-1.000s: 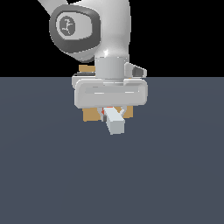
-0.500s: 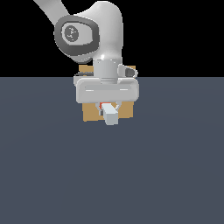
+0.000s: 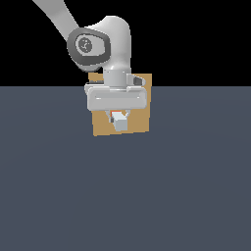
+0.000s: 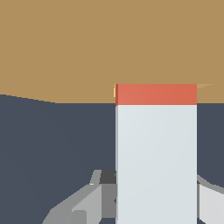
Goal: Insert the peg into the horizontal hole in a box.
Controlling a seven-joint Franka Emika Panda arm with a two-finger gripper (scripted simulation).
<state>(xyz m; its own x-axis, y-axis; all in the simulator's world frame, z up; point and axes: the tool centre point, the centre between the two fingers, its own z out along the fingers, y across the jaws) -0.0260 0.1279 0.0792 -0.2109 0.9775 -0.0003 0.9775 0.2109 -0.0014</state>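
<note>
The robot's grey tool (image 3: pixel 119 116) pinches a long orange-red and white square-section peg (image 4: pixel 156 153). The peg's long white body still shows outside the tan square box (image 3: pixel 142 122) on the dark tabletop (image 3: pixel 125 196)

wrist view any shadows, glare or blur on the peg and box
Wrist view: sharp throughout, flat even shading, no glare, no cast shadow from the peg on the box; edges slightly jagged. Exterior view: equally flat, black background, the hand soft-shaded with small white highlights.

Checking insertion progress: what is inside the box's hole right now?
The peg enters the box: its long white body still shows outside. The hole and the peg's inserted length are covered.
</note>
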